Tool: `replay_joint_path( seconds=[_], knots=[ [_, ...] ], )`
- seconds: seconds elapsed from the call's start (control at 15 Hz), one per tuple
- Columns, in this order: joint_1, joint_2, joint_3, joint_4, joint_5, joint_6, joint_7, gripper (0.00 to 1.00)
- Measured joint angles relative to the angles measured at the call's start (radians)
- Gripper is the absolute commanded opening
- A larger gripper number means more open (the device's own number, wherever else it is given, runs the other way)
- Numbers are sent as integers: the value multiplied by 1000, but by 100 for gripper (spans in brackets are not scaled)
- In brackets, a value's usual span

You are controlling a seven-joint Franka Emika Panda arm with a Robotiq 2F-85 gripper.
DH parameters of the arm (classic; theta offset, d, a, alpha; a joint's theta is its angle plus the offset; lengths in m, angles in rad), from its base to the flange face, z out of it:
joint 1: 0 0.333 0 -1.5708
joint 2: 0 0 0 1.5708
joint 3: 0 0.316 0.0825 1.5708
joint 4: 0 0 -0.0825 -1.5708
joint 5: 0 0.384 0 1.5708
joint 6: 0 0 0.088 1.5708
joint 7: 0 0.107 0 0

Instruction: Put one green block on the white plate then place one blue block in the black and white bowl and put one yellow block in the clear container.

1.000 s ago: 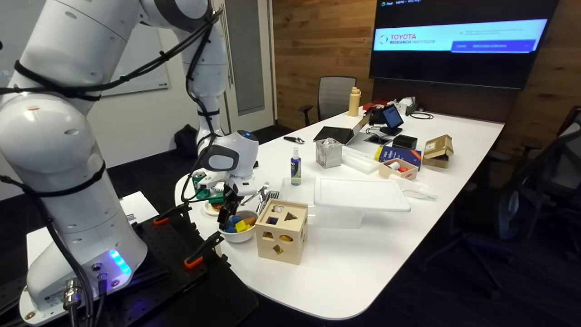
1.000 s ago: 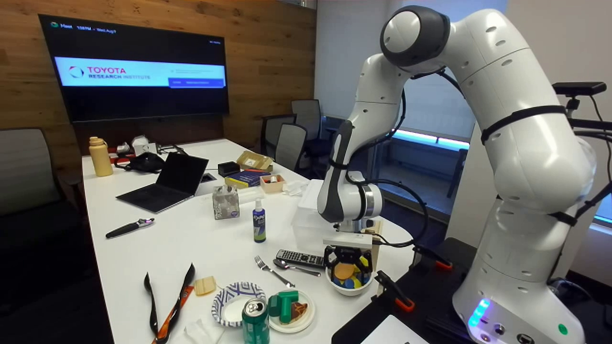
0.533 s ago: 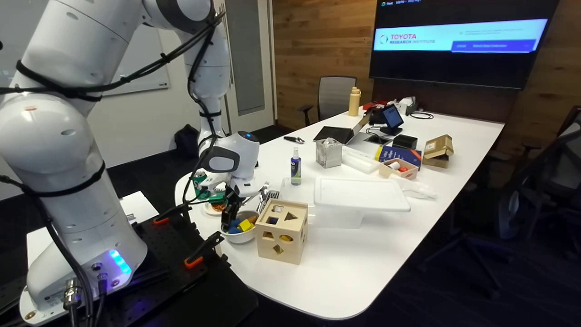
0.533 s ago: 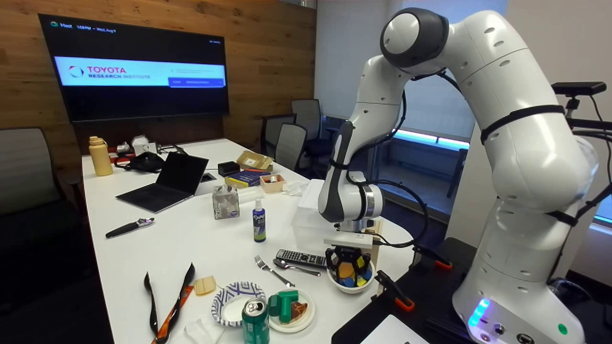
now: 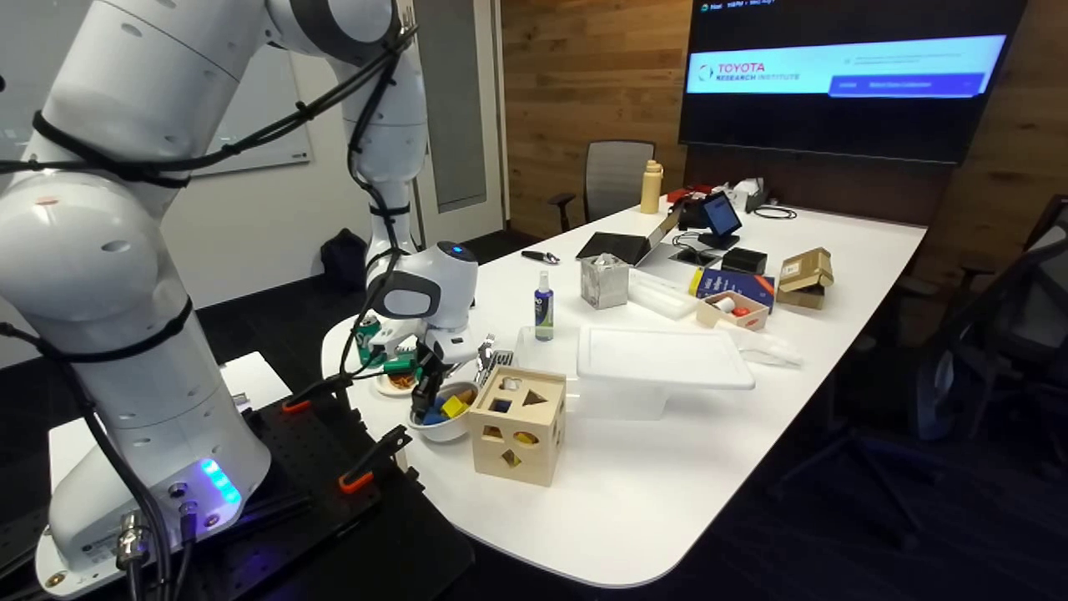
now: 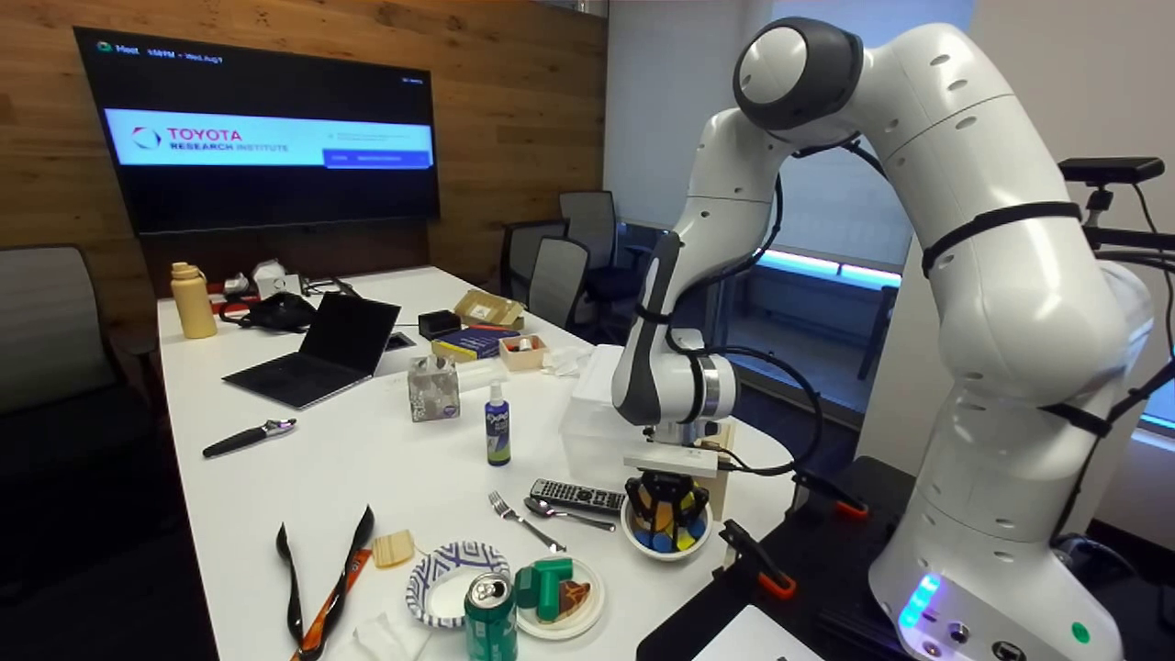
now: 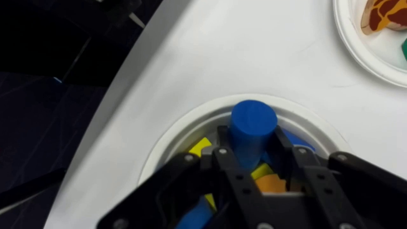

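In the wrist view an upright blue cylindrical block (image 7: 253, 119) stands between my fingers, which press it from both sides, so my gripper (image 7: 251, 136) is shut on it. It is low over a white bowl (image 7: 190, 119) that holds yellow (image 7: 200, 146), orange (image 7: 270, 183) and other blue blocks (image 7: 195, 216). On the white plate (image 6: 587, 620) lie green blocks (image 6: 549, 588) and a brown piece. Left of the plate sits the black and white bowl (image 6: 427, 588), its zigzag rim partly behind a can. The clear container (image 5: 617, 401) stands behind the wooden cube, under a white lid (image 5: 663, 359).
The wooden shape-sorter cube (image 5: 516, 430) stands beside the block bowl. A green can (image 6: 491, 615) is in front of the plate. Near the bowl lie a remote (image 6: 578, 496), a spoon (image 6: 569, 516) and a fork (image 6: 528, 521). A black clamp (image 6: 757, 560) sits at the table edge.
My fingers have drawn together inside the block bowl, from wide apart to closed on the blue cylinder. The bowl has shifted slightly; the arm has moved only a little.
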Motion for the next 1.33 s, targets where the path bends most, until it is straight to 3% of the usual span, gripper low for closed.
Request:
replay_joint_path(
  seconds=[0.4,0.73,1.0,1.33],
  knots=[
    [20,-85,3,-19,-21,-10,-44,8],
    [156,-207,-54,-9,-145,-111,-42,8],
    [240,-259,-59,71,-267,-227,-64,8],
    [249,-215,6,244,-283,-368,-248,8]
  ],
)
